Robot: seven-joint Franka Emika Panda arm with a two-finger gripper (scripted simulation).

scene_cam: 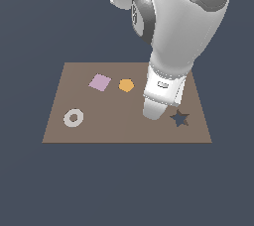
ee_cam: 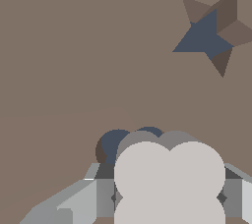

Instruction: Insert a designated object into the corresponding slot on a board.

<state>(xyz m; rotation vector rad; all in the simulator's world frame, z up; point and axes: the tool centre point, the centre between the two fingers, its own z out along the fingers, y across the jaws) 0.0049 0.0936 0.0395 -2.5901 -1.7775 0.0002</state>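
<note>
The off-white clover piece [ee_cam: 170,181] was seen in the wrist view, gripped between the two fingers [ee_cam: 81,203] of the hand [ee_cam: 170,199], which were closed on its sides. Just beyond the piece, two dark rounded lobes of the clover slot [ee_cam: 118,144] showed past its edge, so the piece was judged to hang over the slot but not squarely: the cutout lay offset a little to one side of the piece, toward the side away from the star cutout [ee_cam: 209,36]. In the exterior view the arm's wrist [scene_cam: 161,93] stood low over the brown board [scene_cam: 99,126], beside the star cutout [scene_cam: 179,118], and both the piece and the slot were hidden behind it. Whether the piece already touched the board could not be told. The coming move was judged to turn on that small sideways offset, and on the lobes being lined up with the cutout's lobes before the piece was lowered. The ring [scene_cam: 73,118], the pink square [scene_cam: 100,82] and the orange hexagon [scene_cam: 126,85] lay well apart on the board, away from the hand.
</note>
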